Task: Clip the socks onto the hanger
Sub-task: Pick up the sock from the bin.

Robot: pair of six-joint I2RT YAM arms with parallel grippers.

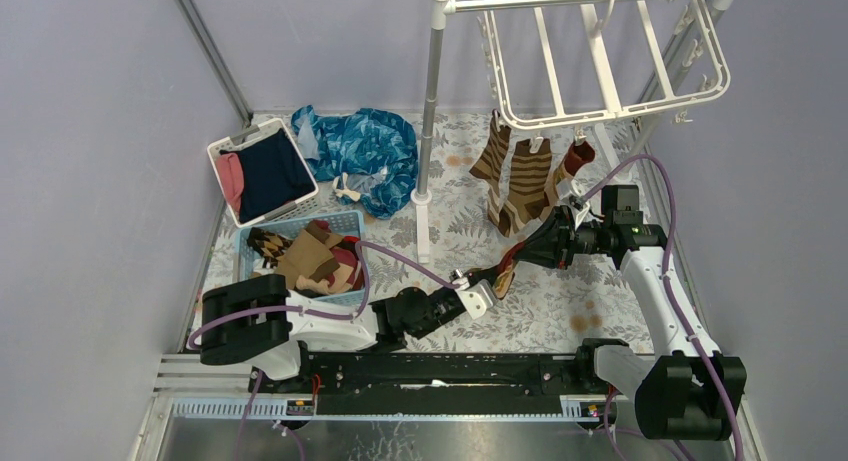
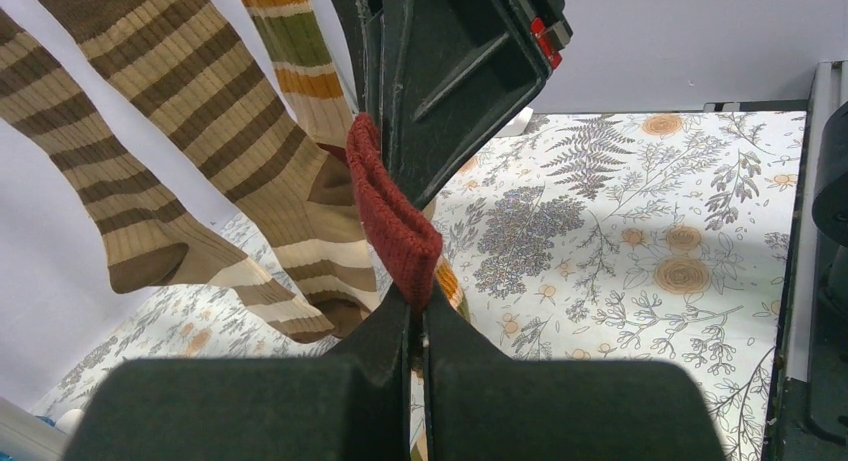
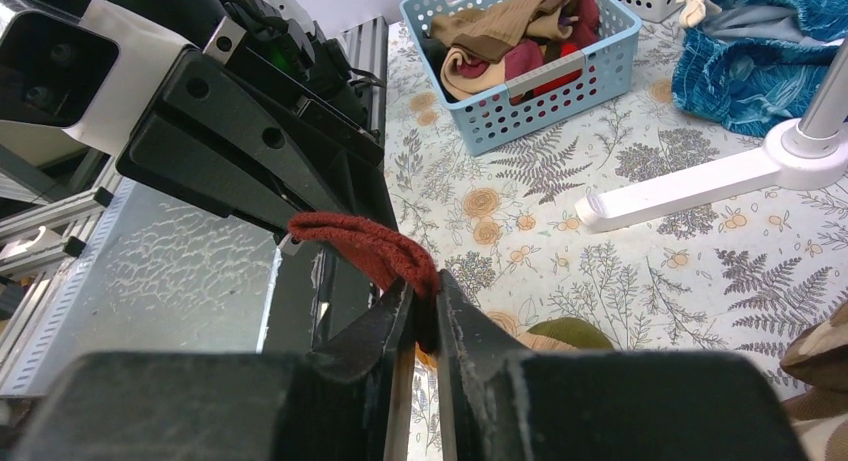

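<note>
Top external: lavender walls on three sides, worktop (image 1: pixel 540 316) under a floral-print sheet. White plastic grid hanger (image 1: pixel 560 114) at 1 o'clock, its top cut off by the frame edge; clips too small to read. Grey-white rack pole (image 1: pixel 431 101) at 12. Blue mesh basket (image 1: pixel 345 221) with piled socks (image 1: pixel 310 256) at 9, white basket (image 1: pixel 245 136) at 10, crumpled blue cloth (image 1: pixel 365 146) at 11. Ribbed striped hung socks (image 1: pixel 525 181) dangle off the hanger's near rail. Red-cuffed sock (image 2: pixel 395 216) is mid-air below them, body mostly hidden. Left end effector (image 2: pixel 418 306) clenched on the knit cuff; right end effector (image 3: pixel 427 301) pinching the cuff's other end.
</note>
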